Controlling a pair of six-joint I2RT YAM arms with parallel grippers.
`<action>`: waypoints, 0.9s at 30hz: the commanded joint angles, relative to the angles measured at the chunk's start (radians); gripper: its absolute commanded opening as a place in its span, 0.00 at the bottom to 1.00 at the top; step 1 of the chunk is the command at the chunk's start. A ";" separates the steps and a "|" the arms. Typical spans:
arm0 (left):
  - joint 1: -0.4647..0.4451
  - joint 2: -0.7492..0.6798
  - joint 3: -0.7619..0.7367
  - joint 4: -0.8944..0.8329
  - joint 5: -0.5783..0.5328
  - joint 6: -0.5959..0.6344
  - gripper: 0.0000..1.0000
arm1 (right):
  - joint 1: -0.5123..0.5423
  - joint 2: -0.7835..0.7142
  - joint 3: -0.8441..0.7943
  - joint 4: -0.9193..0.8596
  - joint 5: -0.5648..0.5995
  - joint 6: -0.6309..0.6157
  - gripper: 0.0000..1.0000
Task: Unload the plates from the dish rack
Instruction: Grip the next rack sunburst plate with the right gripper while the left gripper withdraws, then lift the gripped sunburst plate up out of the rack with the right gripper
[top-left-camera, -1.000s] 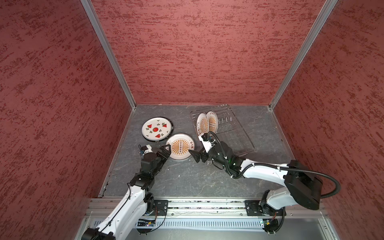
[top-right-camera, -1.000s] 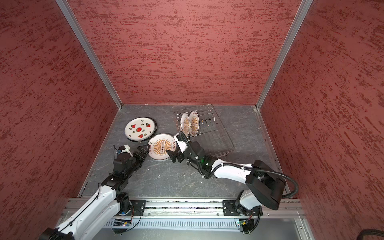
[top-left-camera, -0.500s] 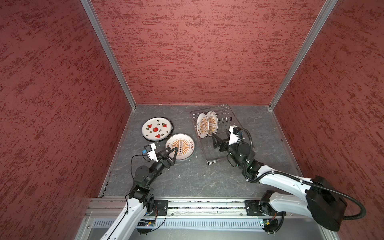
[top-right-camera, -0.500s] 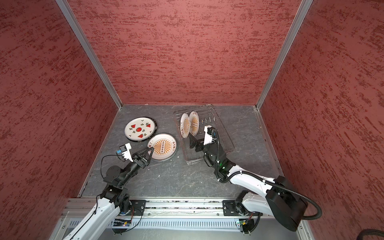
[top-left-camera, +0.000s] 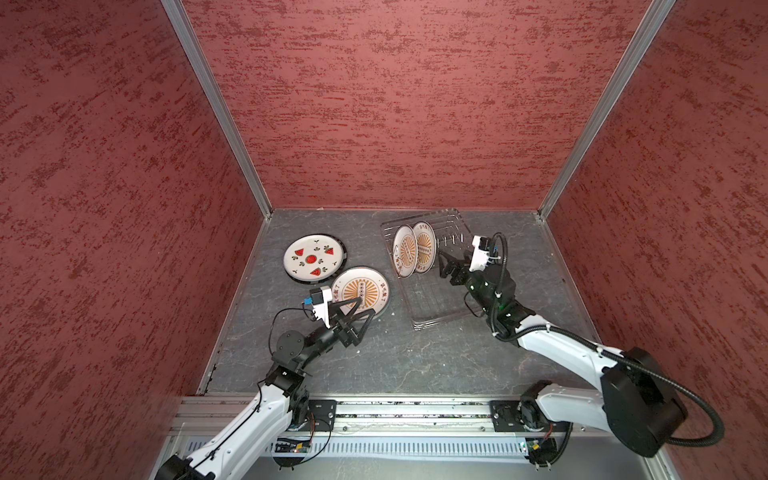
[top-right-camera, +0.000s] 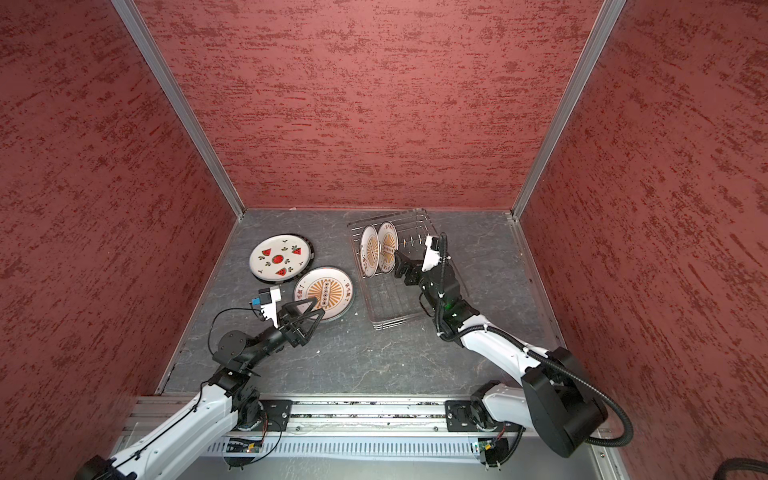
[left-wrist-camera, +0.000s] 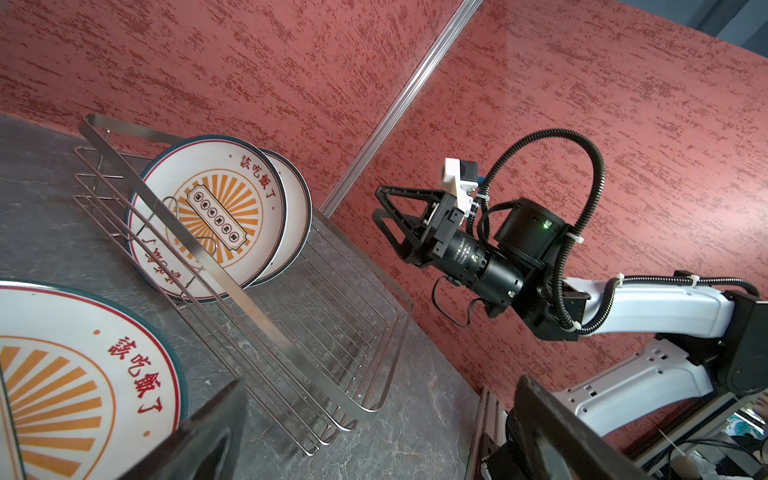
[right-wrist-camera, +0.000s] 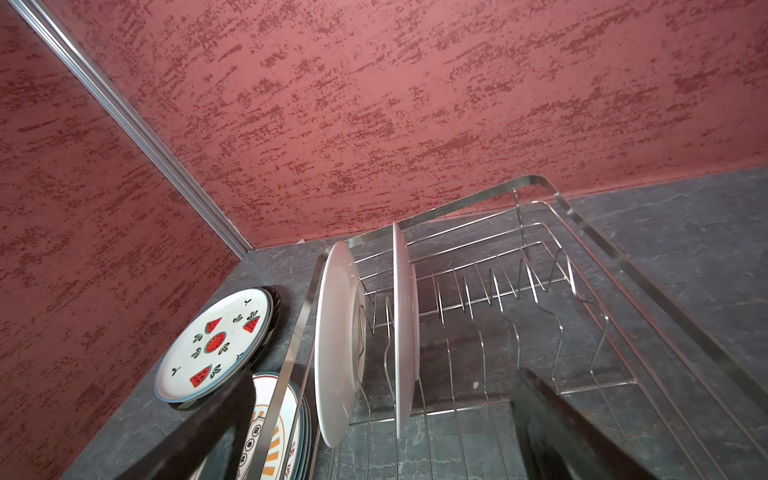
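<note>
Right hand swings back over the dish rack, spread and empty, two upright plates just ahead of it; left hand hangs spread too. Next pick looks imminent.

Dish rack rear-right on table; 2 upright plates in its far end, my right gripper beside them; flat plates left of rack.

Boxed-in cell with three red mottled plaster-look walls: back wall at 12 o'clock, left wall at 9, right wall at 3. The left corner strip at 11 and the right corner strip at 1 are silver aluminium. The desk is dark grey, marbled and matte, under bright even light with soft shadows.
</note>
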 joint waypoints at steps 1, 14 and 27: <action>-0.026 0.013 0.028 0.037 -0.023 0.057 0.99 | -0.007 0.084 0.068 -0.036 -0.027 -0.007 0.89; -0.083 -0.092 0.039 -0.090 -0.066 0.158 0.99 | -0.004 0.344 0.246 -0.093 0.051 -0.012 0.42; -0.100 -0.045 0.053 -0.079 -0.079 0.167 0.99 | 0.061 0.455 0.351 -0.165 0.239 -0.001 0.28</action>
